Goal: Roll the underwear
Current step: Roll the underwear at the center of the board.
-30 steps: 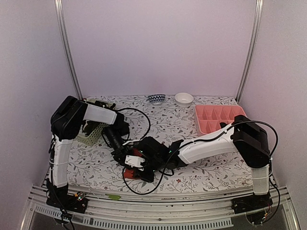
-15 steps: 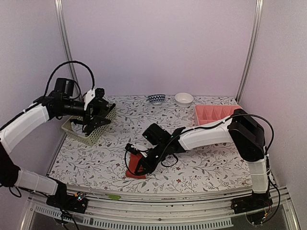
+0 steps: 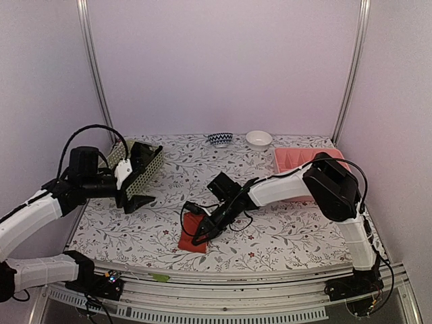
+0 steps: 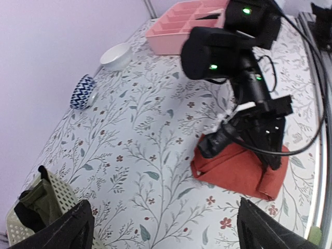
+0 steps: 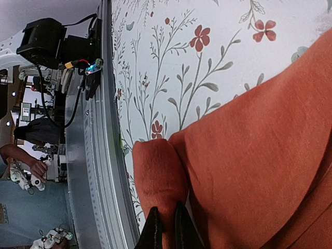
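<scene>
The red-orange underwear (image 3: 191, 241) lies folded near the table's (image 3: 283, 229) front edge, long axis roughly front-to-back. The right end effector (image 5: 166, 228) partly hides it, fingertips together on its rolled edge. The left end effector (image 3: 148, 177) is spread wide.

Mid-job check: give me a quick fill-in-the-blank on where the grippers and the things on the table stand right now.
1. The right gripper, jaws shut, has its tips at the ___ underwear.
2. The left gripper has its jaws ___.
3. The dark cloth lies in the pale green ___.
4. Beside the blue-patterned bowl at the back stands a ___ bowl.

Missing words: red-orange; open; basket; white.
</scene>
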You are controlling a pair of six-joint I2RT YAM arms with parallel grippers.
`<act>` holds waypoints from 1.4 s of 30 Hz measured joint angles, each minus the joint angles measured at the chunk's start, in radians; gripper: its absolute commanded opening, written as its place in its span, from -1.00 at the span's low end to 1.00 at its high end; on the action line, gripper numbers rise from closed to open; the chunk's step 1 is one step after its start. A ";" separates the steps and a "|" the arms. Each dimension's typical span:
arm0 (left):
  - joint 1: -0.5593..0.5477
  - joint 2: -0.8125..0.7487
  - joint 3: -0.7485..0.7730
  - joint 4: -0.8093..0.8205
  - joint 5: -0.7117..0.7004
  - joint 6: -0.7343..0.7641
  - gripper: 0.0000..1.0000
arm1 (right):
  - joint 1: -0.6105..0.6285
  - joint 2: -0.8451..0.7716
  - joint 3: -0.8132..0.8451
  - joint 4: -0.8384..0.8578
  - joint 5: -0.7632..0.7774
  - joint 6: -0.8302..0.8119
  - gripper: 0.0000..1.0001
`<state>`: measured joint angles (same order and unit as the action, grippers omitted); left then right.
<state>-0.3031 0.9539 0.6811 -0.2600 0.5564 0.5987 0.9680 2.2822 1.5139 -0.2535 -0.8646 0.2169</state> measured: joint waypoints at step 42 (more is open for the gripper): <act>-0.638 0.487 -0.160 0.251 -0.400 0.256 -0.80 | -0.066 0.119 0.061 0.072 -0.221 0.227 -0.79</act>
<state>-0.9409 1.4410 0.5213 -0.0086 0.1566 0.8543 0.9020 2.4016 1.5745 -0.1818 -1.0859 0.4438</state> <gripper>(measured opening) 0.136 0.053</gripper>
